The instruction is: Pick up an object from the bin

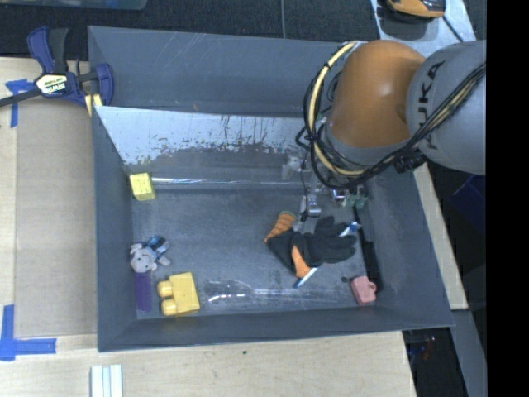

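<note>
My gripper hangs low in the right half of the bin, under the orange dome of the wrist. Directly below and in front of it lies a black floppy thing with orange parts, perhaps a soft toy or glove. An orange end of it sticks out just left of the gripper. A thin white and blue piece pokes out at its front edge. A small pink block lies to the right, near the bin's front right corner. I see nothing held by the gripper.
A yellow cube sits at the back left. At the front left lie a small grey and white figure, a purple bar and a yellow studded brick. A dark stick runs along the right wall.
</note>
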You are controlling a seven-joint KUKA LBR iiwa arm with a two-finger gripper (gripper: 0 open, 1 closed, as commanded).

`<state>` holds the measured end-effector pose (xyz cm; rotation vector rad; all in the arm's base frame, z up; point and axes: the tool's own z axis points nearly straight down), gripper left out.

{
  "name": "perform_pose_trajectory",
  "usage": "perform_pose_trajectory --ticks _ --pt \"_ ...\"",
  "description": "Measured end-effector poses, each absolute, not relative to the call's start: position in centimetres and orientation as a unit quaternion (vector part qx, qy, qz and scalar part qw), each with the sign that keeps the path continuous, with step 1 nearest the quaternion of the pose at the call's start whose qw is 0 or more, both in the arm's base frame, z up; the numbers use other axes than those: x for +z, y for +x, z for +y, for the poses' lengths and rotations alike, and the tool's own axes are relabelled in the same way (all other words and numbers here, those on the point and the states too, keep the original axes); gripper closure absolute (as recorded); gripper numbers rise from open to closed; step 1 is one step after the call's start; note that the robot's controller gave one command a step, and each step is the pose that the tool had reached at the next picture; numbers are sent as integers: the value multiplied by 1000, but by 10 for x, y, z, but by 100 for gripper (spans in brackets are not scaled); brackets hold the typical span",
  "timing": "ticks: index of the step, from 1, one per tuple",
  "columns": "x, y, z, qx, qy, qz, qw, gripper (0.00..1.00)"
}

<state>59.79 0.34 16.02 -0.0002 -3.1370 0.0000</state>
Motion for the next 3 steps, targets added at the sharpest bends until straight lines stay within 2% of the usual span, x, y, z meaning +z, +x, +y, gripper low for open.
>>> perform_pose_trajectory --ticks 1,2,3 --pt "165 600 3 0 0 -1000 -2 0" --pt "78 615 -20 0 -18 -1000 -4 0" --pt "45 615 -22 0 -16 -1000 0 0"
